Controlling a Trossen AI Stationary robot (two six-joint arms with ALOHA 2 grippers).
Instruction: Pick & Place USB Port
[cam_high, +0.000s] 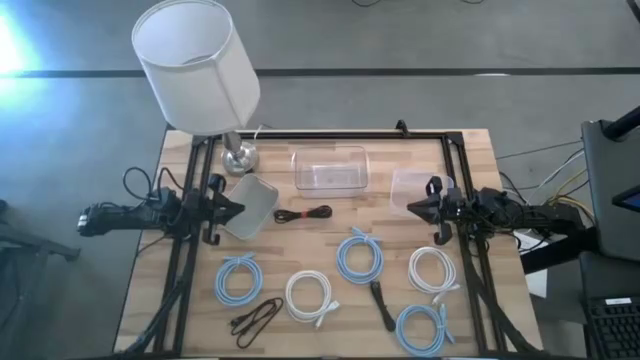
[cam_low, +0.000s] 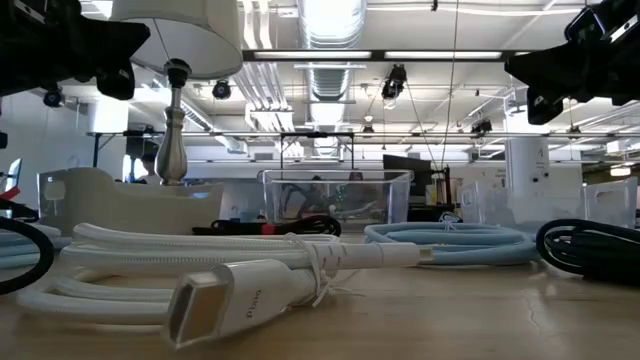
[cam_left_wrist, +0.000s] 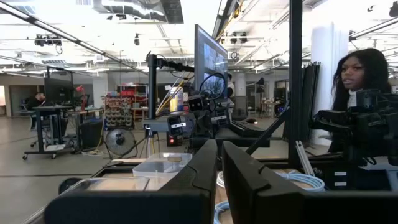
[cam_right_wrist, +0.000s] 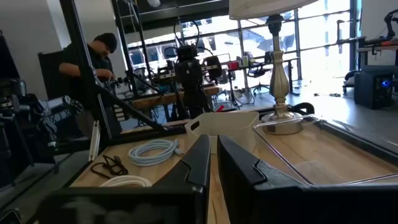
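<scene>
Lying coiled on the wooden table (cam_high: 470, 150), the white cable (cam_high: 308, 296) sits ahead of and between both grippers, well apart from each; its flat, rectangular plug (cam_low: 215, 297) points toward the low camera, slightly leftward there, long axis along that line. Its sheath looks braided, though the weave is hard to confirm. Blue cables (cam_high: 358, 257) and thin black cables (cam_high: 256, 317) lie around it in loose rings. A clear plastic bin (cam_high: 329, 168) stands between the grippers. The left gripper (cam_high: 238, 209) hangs with jaws nearly together, empty, just beside a white tub (cam_high: 253, 208). The right gripper (cam_high: 413, 208) is likewise pinched closed and empty.
</scene>
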